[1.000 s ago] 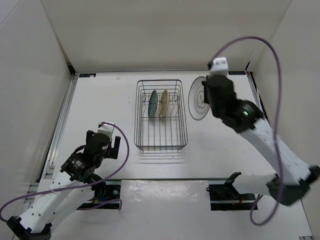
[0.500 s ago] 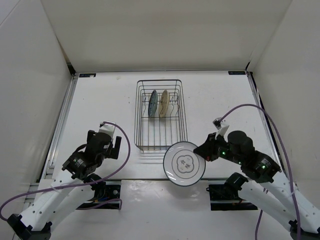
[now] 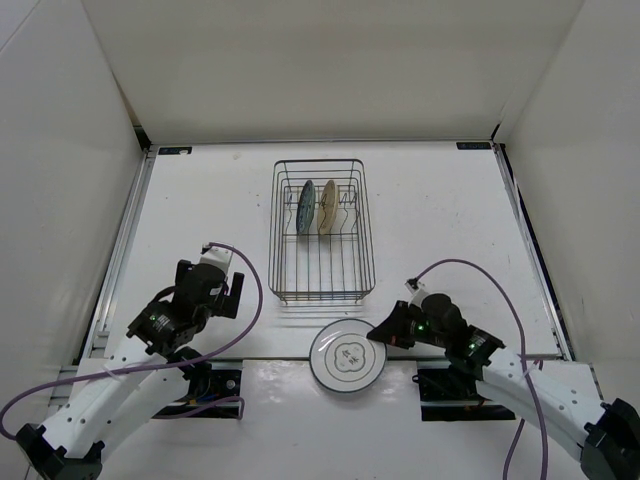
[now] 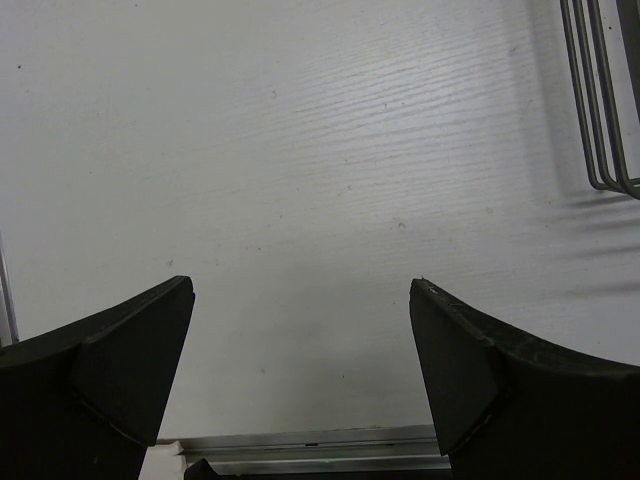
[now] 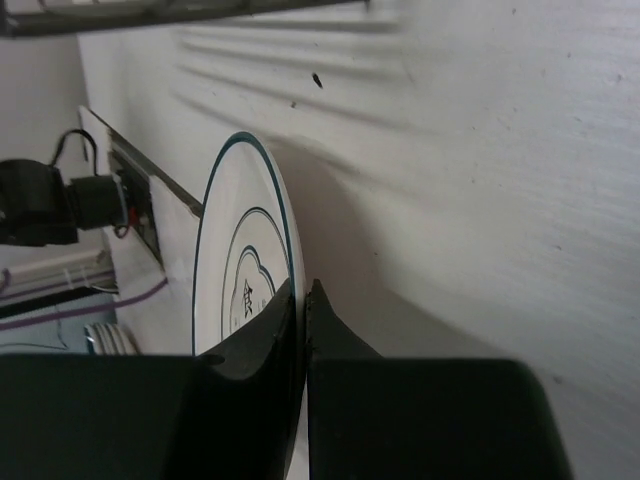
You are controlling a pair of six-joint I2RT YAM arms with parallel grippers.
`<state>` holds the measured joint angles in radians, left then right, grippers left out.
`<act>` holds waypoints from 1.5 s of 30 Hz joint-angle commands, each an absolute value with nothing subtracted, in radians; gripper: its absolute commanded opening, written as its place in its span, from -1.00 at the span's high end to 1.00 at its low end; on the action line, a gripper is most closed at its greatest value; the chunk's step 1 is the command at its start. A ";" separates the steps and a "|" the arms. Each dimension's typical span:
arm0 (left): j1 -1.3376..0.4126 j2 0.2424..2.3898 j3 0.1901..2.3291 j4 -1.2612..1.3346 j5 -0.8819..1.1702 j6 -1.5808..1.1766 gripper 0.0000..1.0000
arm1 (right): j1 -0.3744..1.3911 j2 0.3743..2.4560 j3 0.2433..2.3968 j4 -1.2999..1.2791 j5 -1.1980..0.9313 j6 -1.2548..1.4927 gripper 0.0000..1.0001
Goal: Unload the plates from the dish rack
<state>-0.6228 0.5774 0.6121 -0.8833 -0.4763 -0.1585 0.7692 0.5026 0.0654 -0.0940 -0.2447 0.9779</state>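
The dark wire dish rack stands mid-table. A teal-blue plate and a cream plate stand upright between its prongs. My right gripper is shut on the rim of the white plate with dark rings, which lies nearly flat at the table's near edge, in front of the rack. In the right wrist view the fingers pinch the plate's edge. My left gripper is open and empty, over bare table left of the rack; its fingers are wide apart.
The rack's corner wires show at the top right of the left wrist view. A metal rail runs along the table's near edge. White walls enclose the table on three sides. A purple cable loops off the right arm.
My right arm has carried the white plate from beside the rack's far right down to the near edge, and lowered it further to nearly flat. The left arm has barely moved.
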 commanded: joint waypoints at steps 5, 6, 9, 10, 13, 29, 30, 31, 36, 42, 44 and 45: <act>-0.618 0.580 0.615 -0.879 -0.477 -0.163 -1.00 | 0.772 0.540 -0.081 0.299 -0.143 1.189 1.00; -0.618 0.581 0.617 -0.880 -0.477 -0.164 -1.00 | 0.772 0.554 -0.089 0.325 -0.121 1.198 1.00; -0.618 0.581 0.617 -0.877 -0.476 -0.163 -1.00 | 0.772 0.607 -0.110 0.363 -0.051 1.252 1.00; -0.618 0.580 0.617 -0.879 -0.474 -0.164 -1.00 | 0.770 0.621 -0.118 0.397 -0.038 1.265 1.00; -0.618 0.583 0.617 -0.882 -0.469 -0.163 -1.00 | 0.770 0.679 -0.121 0.432 -0.003 1.305 1.00; -0.620 0.575 0.618 -0.881 -0.469 -0.163 -1.00 | 0.770 1.104 -0.038 0.705 0.035 1.373 1.00; -0.618 0.574 0.615 -0.882 -0.469 -0.161 -1.00 | 0.772 1.124 -0.025 0.768 0.023 1.379 1.00; -0.618 0.574 0.615 -0.882 -0.469 -0.163 -1.00 | 0.773 1.146 -0.020 0.793 0.009 1.379 1.00; -0.618 0.566 0.615 -0.884 -0.471 -0.163 -1.00 | 0.775 1.287 0.028 0.918 -0.138 1.348 1.00; -0.618 0.563 0.614 -0.882 -0.468 -0.164 -1.00 | 0.775 1.246 0.012 0.850 -0.182 1.260 1.00; -0.618 0.564 0.614 -0.882 -0.463 -0.164 -1.00 | 0.778 1.186 0.047 0.683 -0.198 1.185 1.00; -0.620 0.565 0.615 -0.881 -0.465 -0.164 -1.00 | 0.779 1.171 0.079 0.639 -0.201 1.164 1.00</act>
<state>-0.6228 0.5720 0.6121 -0.8837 -0.4740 -0.1585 0.7731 1.2114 0.0540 0.8513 -0.1627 1.2724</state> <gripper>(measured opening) 1.000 0.055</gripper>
